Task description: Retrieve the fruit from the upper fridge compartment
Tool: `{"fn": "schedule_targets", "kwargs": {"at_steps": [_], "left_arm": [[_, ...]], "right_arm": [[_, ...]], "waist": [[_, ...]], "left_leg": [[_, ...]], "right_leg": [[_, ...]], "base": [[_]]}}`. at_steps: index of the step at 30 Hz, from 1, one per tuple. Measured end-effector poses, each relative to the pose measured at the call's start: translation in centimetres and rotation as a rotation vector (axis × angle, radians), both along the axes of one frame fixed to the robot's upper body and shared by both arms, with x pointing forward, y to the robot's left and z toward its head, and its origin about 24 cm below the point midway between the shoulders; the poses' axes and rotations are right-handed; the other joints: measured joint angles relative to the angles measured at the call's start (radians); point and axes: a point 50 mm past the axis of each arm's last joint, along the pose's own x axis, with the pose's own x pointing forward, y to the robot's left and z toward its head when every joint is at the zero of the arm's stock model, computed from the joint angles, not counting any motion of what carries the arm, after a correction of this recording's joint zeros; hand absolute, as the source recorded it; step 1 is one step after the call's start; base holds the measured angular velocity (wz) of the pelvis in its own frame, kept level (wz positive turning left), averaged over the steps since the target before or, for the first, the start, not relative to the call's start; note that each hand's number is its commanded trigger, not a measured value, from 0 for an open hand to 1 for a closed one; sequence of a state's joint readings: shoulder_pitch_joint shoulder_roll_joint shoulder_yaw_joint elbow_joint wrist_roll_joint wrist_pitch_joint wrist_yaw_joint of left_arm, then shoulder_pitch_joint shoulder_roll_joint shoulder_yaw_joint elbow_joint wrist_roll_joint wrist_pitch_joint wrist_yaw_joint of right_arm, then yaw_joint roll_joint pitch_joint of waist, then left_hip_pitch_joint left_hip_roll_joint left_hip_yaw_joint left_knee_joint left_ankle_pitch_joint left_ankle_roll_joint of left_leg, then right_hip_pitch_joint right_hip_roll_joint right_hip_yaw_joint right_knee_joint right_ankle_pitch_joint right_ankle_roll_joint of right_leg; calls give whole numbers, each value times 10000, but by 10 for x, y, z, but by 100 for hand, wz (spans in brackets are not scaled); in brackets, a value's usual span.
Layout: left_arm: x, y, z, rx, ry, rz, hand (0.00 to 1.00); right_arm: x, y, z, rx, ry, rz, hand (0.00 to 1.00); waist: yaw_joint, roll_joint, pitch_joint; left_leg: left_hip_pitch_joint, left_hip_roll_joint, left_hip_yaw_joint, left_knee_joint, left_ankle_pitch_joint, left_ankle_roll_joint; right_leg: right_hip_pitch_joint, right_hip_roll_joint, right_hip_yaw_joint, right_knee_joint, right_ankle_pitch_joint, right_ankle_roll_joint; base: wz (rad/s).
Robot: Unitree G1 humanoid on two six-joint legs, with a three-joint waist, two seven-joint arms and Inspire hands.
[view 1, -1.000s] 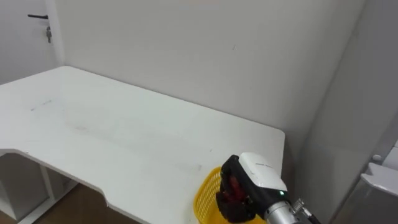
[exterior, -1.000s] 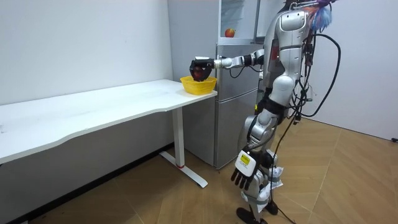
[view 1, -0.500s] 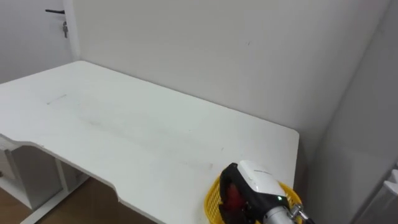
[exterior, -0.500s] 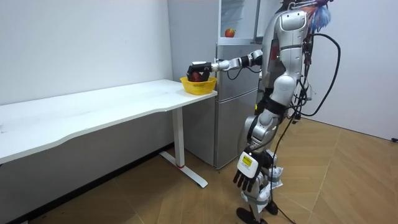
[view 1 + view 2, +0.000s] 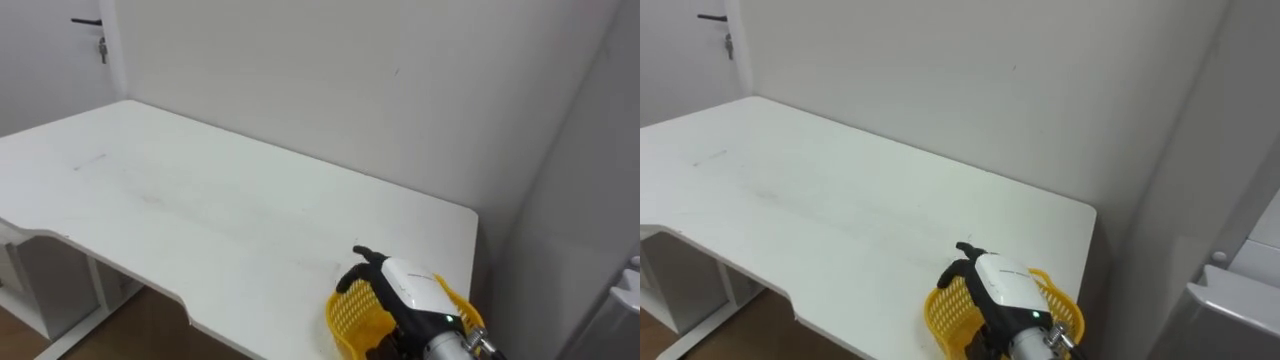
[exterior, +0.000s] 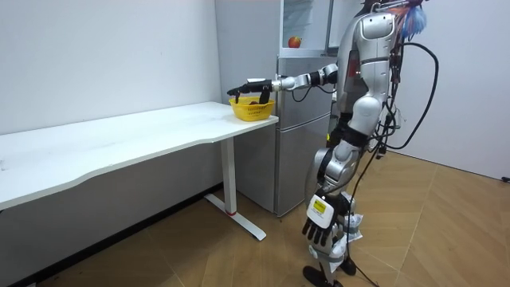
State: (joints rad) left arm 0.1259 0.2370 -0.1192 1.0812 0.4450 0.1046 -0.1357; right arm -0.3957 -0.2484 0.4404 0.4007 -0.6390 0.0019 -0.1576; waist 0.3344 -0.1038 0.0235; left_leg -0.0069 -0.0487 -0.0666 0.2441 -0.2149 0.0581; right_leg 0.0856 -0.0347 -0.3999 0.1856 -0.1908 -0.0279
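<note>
My right hand (image 5: 405, 290) hovers just over a yellow mesh basket (image 5: 350, 315) at the near right corner of the white table (image 5: 200, 210). Its fingers are still opening and hold nothing. The palm hides what lies inside the basket. In the room view the right arm reaches from the fridge side out to the basket (image 6: 253, 108), with the hand (image 6: 249, 84) flat above its rim. A red apple (image 6: 295, 41) sits on a shelf in the open upper fridge. My left hand (image 6: 318, 229) hangs low at my side, fingers relaxed.
I stand in front of the grey fridge (image 6: 303, 119), which is just beyond the table's end. A white wall (image 5: 350, 80) runs behind the table. A door with a dark handle (image 5: 88, 22) is at the far left. Wooden floor (image 6: 446, 231) spreads around me.
The right hand came down to the basket with a red fruit in it, then its fingers opened most of the way. The view shifted a little to the left early on.
</note>
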Motion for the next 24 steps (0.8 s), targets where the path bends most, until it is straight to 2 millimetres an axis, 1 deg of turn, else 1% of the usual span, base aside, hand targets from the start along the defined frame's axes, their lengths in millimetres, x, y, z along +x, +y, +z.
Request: {"fn": "schedule_targets", "kwargs": {"at_steps": [10, 13, 17, 20, 22, 24], "left_arm": [[0, -1, 0, -57, 21, 2, 0], [-1, -1, 0, -80, 57, -1, 0], [-2, -1, -1, -81, 123, 16, 0], [-1, -1, 0, -34, 91, 22, 0], [0, -1, 0, 9, 1, 10, 0], [1, -1, 0, 83, -86, 8, 0]], "right_arm": [[0, 0, 0, 1, 1, 0, 0], [0, 0, 0, 22, 9, -4, 0], [0, 0, 0, 29, 11, 1, 0], [0, 1, 1, 46, 23, 50, 0], [0, 3, 4, 289, -43, 105, 0], [0, 4, 7, 491, -75, 138, 0]], "waist": [[5, 32, -3], [14, 33, -3], [19, 42, -16], [2, 84, -68], [-17, 103, -138], [-43, 154, -145]], "left_leg": [[0, 0, -3, 1, 0, -1], [-1, -1, -4, 0, 0, -1], [3, 2, -1, 0, 0, -1], [5, 2, 15, 1, 0, -1], [39, 3, 45, -1, 1, 0], [134, 2, 59, -32, 5, 5]], "right_leg": [[1, 0, 3, 0, 0, 0], [-5, 10, 75, -1, 0, 0], [-4, 9, 72, 0, 0, 0], [-5, 5, 81, 2, 0, 1], [12, 4, 125, 2, 0, 0], [90, 4, 151, 1, 0, 0]], "base": [[0], [0], [0], [0], [-4], [-2]]}}
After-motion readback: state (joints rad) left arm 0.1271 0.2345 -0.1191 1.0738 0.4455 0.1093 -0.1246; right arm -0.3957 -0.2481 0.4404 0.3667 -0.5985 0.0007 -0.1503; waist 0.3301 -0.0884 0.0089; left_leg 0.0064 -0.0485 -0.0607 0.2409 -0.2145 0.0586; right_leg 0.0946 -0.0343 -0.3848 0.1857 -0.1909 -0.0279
